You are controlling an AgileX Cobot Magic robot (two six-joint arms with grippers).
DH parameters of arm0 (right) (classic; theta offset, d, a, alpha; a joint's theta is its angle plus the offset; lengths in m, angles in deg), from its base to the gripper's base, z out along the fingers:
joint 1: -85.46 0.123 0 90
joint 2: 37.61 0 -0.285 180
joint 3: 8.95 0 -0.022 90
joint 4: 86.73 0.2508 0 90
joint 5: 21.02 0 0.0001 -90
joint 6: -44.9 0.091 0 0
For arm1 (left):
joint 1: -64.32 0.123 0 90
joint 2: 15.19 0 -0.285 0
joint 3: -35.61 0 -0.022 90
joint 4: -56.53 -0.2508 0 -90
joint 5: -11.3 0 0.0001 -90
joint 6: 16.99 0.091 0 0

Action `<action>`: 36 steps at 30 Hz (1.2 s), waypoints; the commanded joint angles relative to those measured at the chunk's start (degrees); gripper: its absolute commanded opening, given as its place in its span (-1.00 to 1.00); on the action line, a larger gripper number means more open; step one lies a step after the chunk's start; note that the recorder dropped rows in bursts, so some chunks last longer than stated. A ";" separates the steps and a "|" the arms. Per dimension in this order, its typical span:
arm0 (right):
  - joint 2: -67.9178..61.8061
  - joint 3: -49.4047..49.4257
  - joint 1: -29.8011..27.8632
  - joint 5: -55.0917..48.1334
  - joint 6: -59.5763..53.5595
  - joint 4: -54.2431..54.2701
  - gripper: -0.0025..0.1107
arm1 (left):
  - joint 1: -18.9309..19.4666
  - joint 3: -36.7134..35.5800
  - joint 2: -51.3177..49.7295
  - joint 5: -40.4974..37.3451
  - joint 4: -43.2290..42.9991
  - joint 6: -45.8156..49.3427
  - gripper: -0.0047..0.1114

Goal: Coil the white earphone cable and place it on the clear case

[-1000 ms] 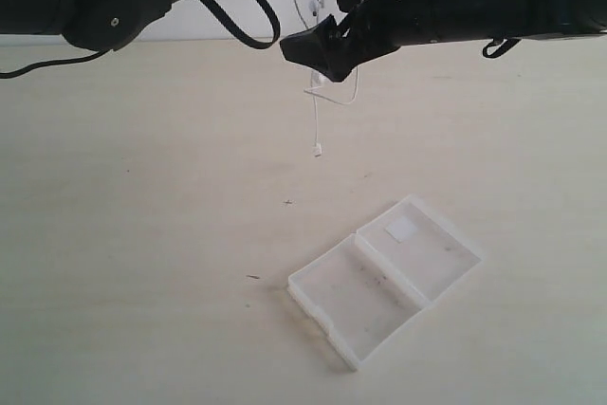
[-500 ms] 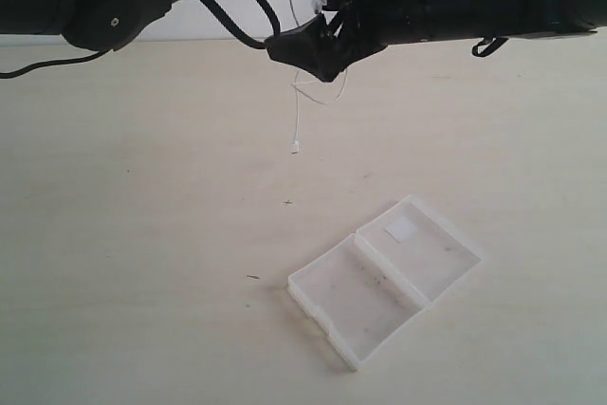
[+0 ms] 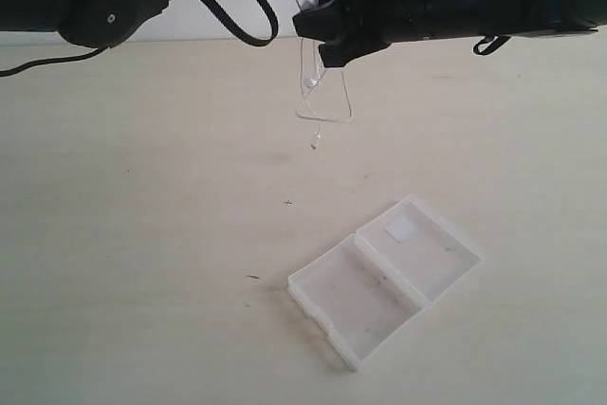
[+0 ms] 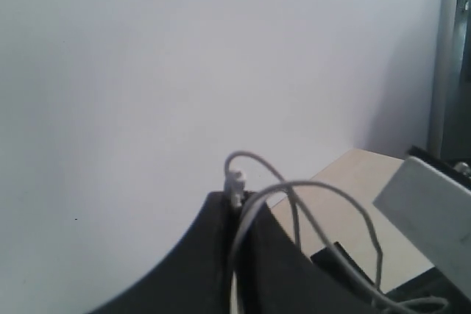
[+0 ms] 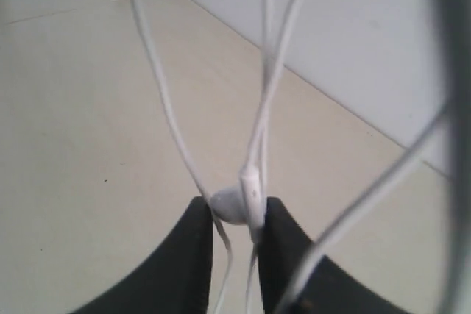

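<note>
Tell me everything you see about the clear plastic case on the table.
The shallow translucent clear plastic case lies open and flat on the pale tabletop, its two hinged rectangular halves side by side, set diagonally. The far half bears a small white rectangular patch. It looks empty; only the tabletop touches it.

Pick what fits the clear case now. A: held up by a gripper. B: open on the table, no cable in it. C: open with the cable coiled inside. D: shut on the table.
B: the clear case lies open on the table, both halves bare, while the white earphone cable hangs above.
</note>
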 commanded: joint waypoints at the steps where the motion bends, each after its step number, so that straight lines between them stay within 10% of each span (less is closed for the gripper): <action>1: 1.35 -0.43 0.05 4.97 5.83 -4.82 -0.96 | -0.29 0.44 1.68 -2.02 0.40 -0.42 -0.92; 6: 3.48 -0.43 0.05 7.70 11.20 -11.21 -0.96 | -0.29 0.44 1.89 -5.71 0.40 -0.42 -0.83; 16: 9.42 -0.43 0.05 12.95 21.01 -22.94 -0.96 | -0.29 0.44 2.24 -14.12 -2.31 -0.42 0.15; 26: 11.67 -0.43 0.05 16.67 23.85 -26.84 -0.96 | -0.29 0.44 5.14 -26.91 -5.02 0.16 0.21; 36: 11.77 -6.92 0.05 15.51 53.50 -59.21 -0.96 | -0.19 -2.24 10.03 -34.14 -5.85 2.79 0.19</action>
